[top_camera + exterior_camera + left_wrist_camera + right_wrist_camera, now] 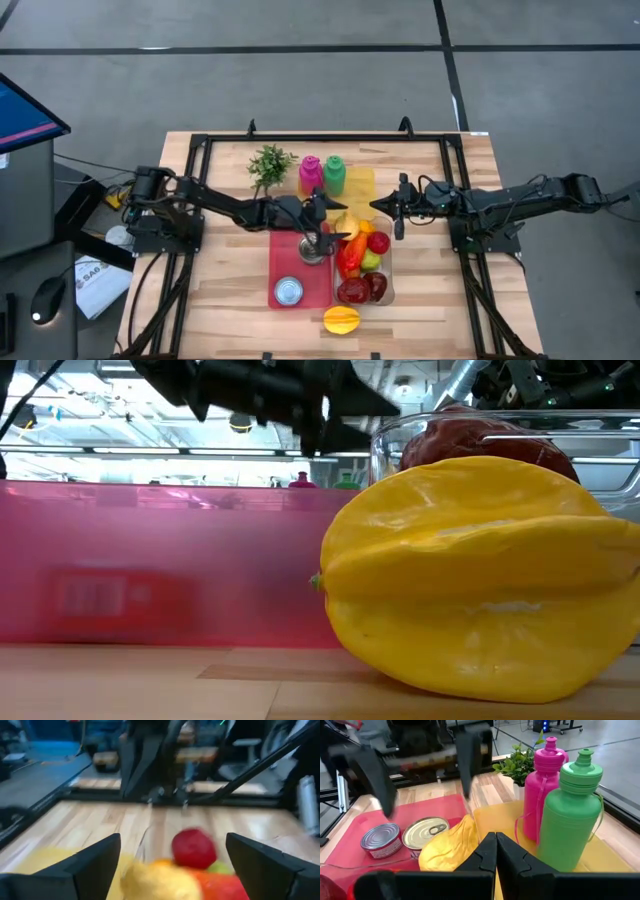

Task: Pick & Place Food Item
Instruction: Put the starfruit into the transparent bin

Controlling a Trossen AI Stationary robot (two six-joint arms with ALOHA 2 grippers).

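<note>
Nearest the front edge of the wooden table [230, 310], a yellow ridged starfruit [341, 319] lies alone, just in front of the clear plastic bin [390, 290]; the low view fills with it and shows a dark red fruit [480, 445] behind the bin's wall. Left of the bin sits a flat pink tray [285, 262] holding a silver tin can [288, 291] near its front and a second tin can [425, 832] farther back, which the right wrist view shows plainly while the overhead view half hides it under the arm. The left claw [322, 236] hangs over the far end of the bin, fingers spread wide apart and empty; its wrist view looks down on a red round fruit [194, 848]. The right claw [378, 205] hovers beyond the bin, its fingers pressed together. Farthest stand a pink bottle [310, 174], a green bottle [334, 174] and a small green plant [269, 165].
</note>
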